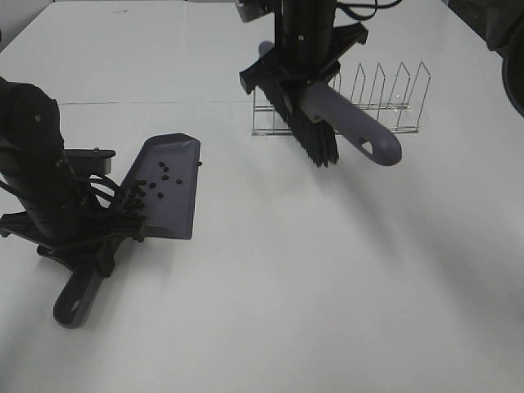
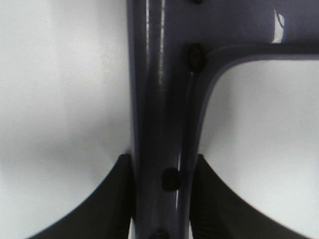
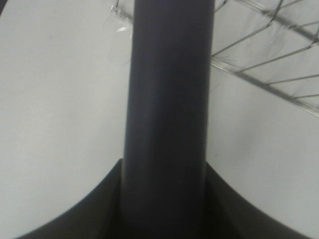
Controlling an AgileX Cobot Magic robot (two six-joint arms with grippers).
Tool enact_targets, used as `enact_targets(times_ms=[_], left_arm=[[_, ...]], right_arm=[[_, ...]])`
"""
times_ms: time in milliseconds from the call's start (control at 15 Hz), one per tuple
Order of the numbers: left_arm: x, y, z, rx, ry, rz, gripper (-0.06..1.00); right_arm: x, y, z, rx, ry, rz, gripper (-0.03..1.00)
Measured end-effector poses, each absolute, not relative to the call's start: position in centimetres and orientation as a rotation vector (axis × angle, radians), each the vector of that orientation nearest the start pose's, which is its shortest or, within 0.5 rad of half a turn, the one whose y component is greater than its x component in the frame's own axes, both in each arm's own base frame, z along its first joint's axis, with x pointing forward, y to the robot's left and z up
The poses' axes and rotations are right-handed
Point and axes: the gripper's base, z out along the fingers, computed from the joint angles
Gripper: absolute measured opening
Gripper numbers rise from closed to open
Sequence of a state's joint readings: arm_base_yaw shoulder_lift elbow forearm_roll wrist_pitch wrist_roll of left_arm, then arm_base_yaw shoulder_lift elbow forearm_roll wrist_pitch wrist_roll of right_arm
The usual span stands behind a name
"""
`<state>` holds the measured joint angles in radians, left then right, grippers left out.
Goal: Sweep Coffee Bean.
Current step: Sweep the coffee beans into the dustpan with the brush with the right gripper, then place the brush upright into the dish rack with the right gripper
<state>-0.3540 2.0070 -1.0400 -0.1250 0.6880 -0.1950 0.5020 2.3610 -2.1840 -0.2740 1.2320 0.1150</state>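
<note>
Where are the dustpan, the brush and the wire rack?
dustpan [image 1: 175,214], exterior high view, bare pan floor.
brush [image 1: 354,124], exterior high view, grey handle.
wire rack [image 1: 409,128], exterior high view, base rail.

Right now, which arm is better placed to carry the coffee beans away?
Left. The left pincer grips the dustpan by its handle, and the coffee beans lie in that dustpan. The right pincer is shut on the brush, up by the wire rack, apart from the beans.
</note>
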Motion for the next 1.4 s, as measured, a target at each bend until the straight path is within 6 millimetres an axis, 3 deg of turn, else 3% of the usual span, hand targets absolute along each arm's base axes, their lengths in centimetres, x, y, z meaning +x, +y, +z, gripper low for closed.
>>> enact_targets(times_ms=[267, 600, 1000, 1400], left_arm=[[30.9, -12.2, 9.3, 0.105, 3.156, -0.122, 0.26], [30.9, -12.2, 9.2, 0.122, 3.156, -0.122, 0.26], [30.9, -12.2, 9.2, 0.124, 3.156, -0.122, 0.26], [30.9, -12.2, 9.2, 0.124, 3.156, -0.122, 0.26]], right_arm=[[43.6, 24.9, 13.7, -0.726, 2.904, -0.211, 0.27], [41.7, 29.6, 11.3, -0.873, 2.855, -0.200, 0.27], [41.4, 33.0, 14.5, -0.853, 2.768, 0.011, 0.27], [42.4, 32.5, 19.2, -0.828, 2.618, -0.087, 0.27]])
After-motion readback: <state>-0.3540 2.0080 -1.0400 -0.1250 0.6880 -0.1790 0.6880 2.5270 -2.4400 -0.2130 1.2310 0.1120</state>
